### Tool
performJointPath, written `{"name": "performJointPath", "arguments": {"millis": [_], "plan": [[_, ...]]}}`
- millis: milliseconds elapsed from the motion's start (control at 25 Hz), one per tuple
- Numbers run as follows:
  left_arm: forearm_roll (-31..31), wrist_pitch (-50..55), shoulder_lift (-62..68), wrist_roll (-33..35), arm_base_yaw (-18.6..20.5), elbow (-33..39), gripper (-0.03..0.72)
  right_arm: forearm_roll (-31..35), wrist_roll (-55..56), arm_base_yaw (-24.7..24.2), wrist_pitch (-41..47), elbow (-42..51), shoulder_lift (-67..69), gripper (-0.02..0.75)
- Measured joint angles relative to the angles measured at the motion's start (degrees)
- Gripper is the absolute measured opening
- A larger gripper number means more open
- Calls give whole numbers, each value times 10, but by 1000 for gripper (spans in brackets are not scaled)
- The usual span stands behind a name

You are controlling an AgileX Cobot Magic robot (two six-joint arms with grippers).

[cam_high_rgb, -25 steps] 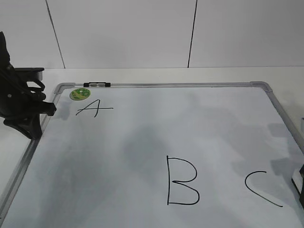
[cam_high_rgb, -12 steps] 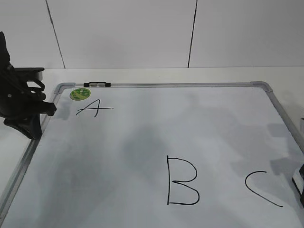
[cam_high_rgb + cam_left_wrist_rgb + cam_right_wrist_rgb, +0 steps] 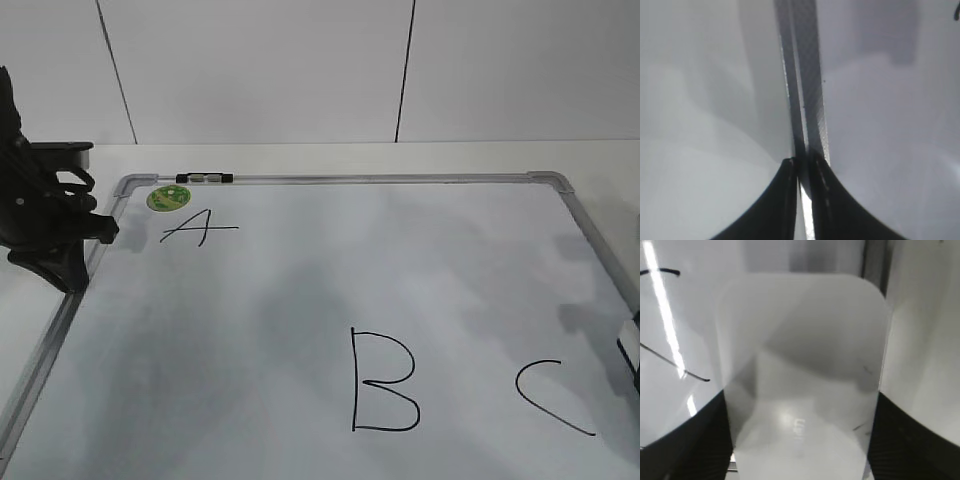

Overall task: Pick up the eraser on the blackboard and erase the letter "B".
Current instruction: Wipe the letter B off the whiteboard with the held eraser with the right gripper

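Note:
The blackboard (image 3: 350,179) is a white board with a silver frame lying flat. The letter "B" (image 3: 385,381) is drawn in black at its front middle. The white eraser (image 3: 800,365) sits between the dark fingers of my right gripper (image 3: 801,410), which press on both its sides, over the board near its right frame. In the exterior view only a sliver of the right gripper (image 3: 630,365) shows at the right edge. My left gripper (image 3: 60,270) is shut and empty over the board's left frame (image 3: 807,75).
A small "A" (image 3: 198,228) and a round green magnet (image 3: 167,198) sit at the board's back left. A curved "C" (image 3: 548,397) lies right of the "B", near the right gripper. A small black-and-white marker (image 3: 203,178) rests on the top frame. A white wall stands behind.
The right gripper has shifted a little up and right at the edge of the exterior view, and its shadow near the "C" has moved with it. The left arm has not moved.

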Motion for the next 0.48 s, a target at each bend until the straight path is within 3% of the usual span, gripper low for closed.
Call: {"name": "performJointPath", "arguments": {"millis": [280, 480], "plan": [[0, 0, 0, 0, 0, 0, 43, 52, 2, 10, 50, -44, -19, 561], [0, 0, 0, 0, 0, 0, 43, 49, 29, 86, 56, -69, -19, 561]]}}
